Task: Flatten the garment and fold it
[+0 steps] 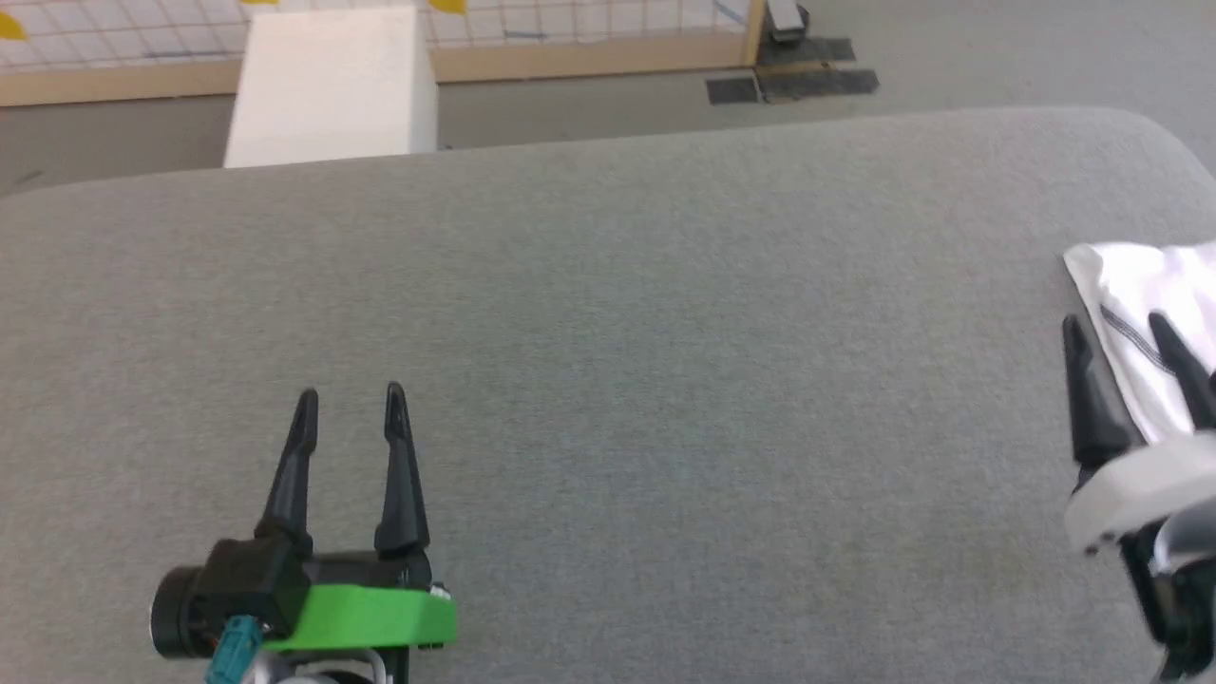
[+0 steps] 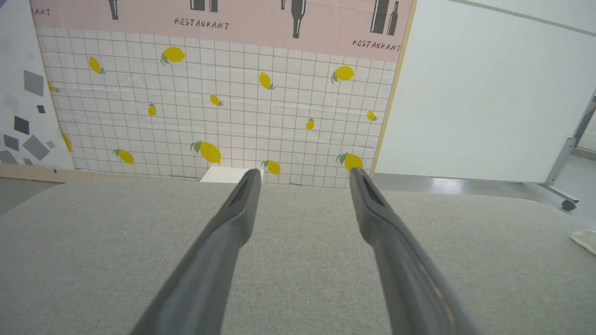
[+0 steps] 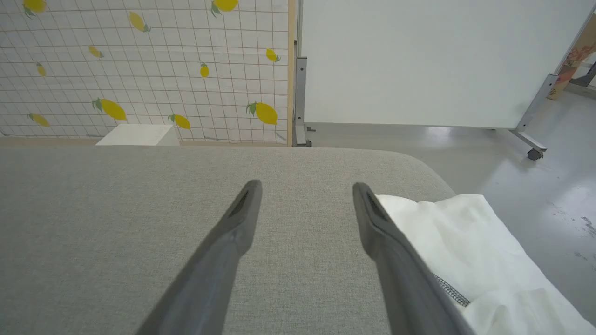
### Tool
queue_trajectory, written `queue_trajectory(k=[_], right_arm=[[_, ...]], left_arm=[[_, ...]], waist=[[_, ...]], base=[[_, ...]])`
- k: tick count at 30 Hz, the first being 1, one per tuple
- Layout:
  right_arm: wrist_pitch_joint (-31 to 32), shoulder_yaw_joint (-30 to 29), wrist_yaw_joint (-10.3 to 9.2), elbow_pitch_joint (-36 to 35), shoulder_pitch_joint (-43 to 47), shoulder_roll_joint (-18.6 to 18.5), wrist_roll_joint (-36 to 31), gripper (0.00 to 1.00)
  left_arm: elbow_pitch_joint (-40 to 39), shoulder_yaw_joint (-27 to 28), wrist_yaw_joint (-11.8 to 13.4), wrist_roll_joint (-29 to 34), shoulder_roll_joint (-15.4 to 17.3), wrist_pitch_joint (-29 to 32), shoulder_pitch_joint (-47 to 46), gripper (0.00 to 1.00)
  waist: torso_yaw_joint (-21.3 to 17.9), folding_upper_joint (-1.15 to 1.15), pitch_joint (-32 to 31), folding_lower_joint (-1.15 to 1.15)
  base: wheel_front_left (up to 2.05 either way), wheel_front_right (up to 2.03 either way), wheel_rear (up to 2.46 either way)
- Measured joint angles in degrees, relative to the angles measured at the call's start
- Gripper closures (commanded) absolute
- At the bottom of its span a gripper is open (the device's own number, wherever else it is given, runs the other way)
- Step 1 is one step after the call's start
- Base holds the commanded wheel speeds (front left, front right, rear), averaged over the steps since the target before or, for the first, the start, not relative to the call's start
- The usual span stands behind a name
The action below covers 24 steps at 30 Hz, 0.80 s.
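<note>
Hovering, right gripper (image 1: 1116, 328): jaws spread wide, nothing between them; one finger over bare cushion, the other over the edge of the garment (image 1: 1154, 332)
Left gripper (image 1: 350, 394): jaws released and empty, well apart from the cloth, above bare grey cushion (image 1: 608, 313)
Garment position: bunched at the cushion's right end, close to the rounded corner, partly past the head view's frame; a grey stitched line shows on it
Risk, slip: cloth lying near the edge is likely to slide off to the floor (image 3: 535, 186) if it is dragged outward
Risk, poor grasp: closing on one thin layer may lift a fold instead of a hem, leaving the shirt crumpled
Risk, reach: left arm is far away, so a one-handed pull may twist the fabric
Surroundings: white block (image 1: 332, 85) beyond the cushion, lemon-print wall (image 2: 209, 107), white panel on castors (image 3: 419, 60)
Obstructions: none judged between either gripper and the garment
</note>
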Motion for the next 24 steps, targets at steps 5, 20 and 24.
queue_trajectory(k=[5,20,24], right_arm=[[-5.61,0.44,0.0,-1.43,4.79,2.94,-3.92,0.0],[-15.6,3.02,0.0,2.32,14.08,5.95,-7.28,0.0],[-16.31,3.34,0.0,3.56,14.07,5.97,-5.93,0.0]], left_arm=[[3.24,-0.12,-0.08,0.75,0.0,0.0,1.76,0.0],[7.03,-1.6,-1.1,1.57,-0.09,0.0,5.16,0.0],[7.22,-1.55,-1.1,1.57,-0.1,0.0,5.54,0.0]], waist=[[1.82,0.0,-1.46,0.0],[4.57,0.0,-5.93,0.0],[4.58,0.0,-6.54,0.0]], base=[[0.0,0.0,0.0],[0.0,0.0,0.0],[0.0,0.0,0.0]])
